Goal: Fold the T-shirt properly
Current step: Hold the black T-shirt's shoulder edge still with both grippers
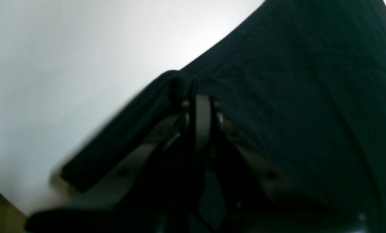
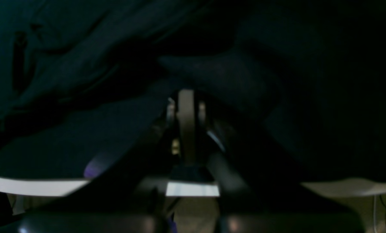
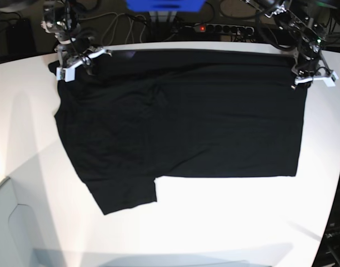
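The black T-shirt (image 3: 181,122) lies spread on the white table (image 3: 225,222), plain side up, with one sleeve (image 3: 128,194) pointing to the front. My left gripper (image 3: 310,77) is at the shirt's far right corner; in the left wrist view it (image 1: 188,90) is shut on a pinched fold of the fabric (image 1: 293,81). My right gripper (image 3: 75,62) is at the far left corner; in the right wrist view it (image 2: 184,92) is shut on dark cloth (image 2: 66,139), where a small purple patch (image 2: 94,168) shows.
Cables and a power strip (image 3: 214,26) run behind the table's far edge, beside a blue object (image 3: 164,4). The table's curved edge (image 3: 9,178) runs at the front left. The bare white tabletop (image 1: 66,48) lies beside the shirt.
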